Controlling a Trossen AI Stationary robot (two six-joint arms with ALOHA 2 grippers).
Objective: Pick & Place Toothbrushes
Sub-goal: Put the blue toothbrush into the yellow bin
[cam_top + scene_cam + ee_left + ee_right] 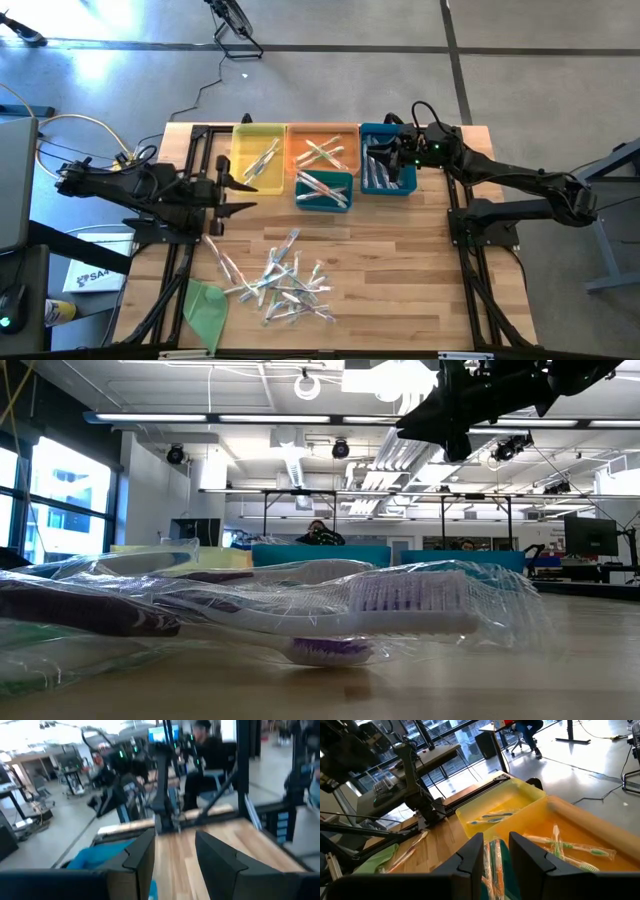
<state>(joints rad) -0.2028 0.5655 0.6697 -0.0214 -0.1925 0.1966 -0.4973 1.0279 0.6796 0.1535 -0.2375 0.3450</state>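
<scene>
1. Lying loose in a heap on the near middle of the counter are the wrapped toothbrushes, with more already sorted into the bins at the far edge.
2. Those bins stand in a row: a yellow bin, an orange bin, a small teal bin just in front of it, and a blue bin at the right.
3. The right hand hovers over the blue bin; its fingers stand slightly apart with nothing between them.
4. The left hand waits released at the left, beside the yellow bin.
5. A green sheet lies near the left corner.
</scene>
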